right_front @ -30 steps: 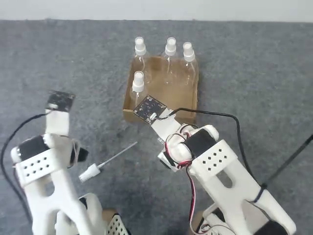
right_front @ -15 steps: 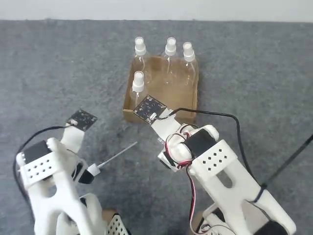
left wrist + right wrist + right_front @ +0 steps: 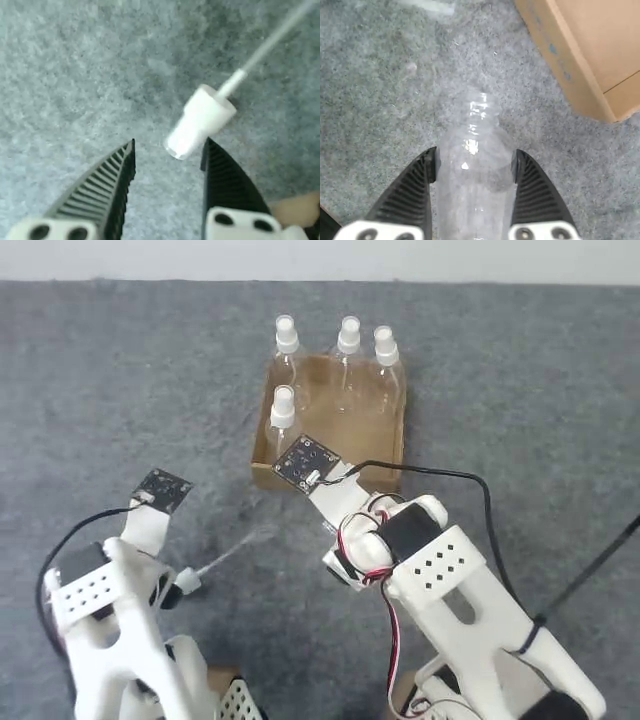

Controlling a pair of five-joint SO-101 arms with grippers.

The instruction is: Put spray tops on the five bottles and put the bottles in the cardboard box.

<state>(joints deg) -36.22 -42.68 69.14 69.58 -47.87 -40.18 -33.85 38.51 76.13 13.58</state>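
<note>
Left pincer (image 3: 169, 145): released, jaws spread wide, tips low over the grey carpet (image 3: 500, 360). The loose spray top (image 3: 200, 122) lies on its side on the carpet, its cap end just in between the two tips. It sits hard up against one finger (image 3: 222, 175) and well clear of the other; actual contact cannot be told. Its thin dip tube (image 3: 272, 37) runs straight out from the cap, away from the pincer and beyond the tips. In the high view the same top (image 3: 187, 581) lies at the front of the left arm, with the tube slanting off toward the box.

Right pincer (image 3: 475, 154): clenched on a clear bottle (image 3: 477, 120), one finger on each side of the body. The bottle's neck points forward past the tips and carries no top. It is held low over the carpet.

Cardboard box (image 3: 580, 65): just ahead of the right pincer and off to one side, its near corner close to the bottle's neck but apart from it.

Inside the box (image 3: 265, 455), farther from the right pincer, four capped bottles stand upright. One (image 3: 283, 410) is by the side wall nearer the pincer, and three stand in a row at the far wall (image 3: 286, 340) (image 3: 348, 340) (image 3: 386, 345).
</note>
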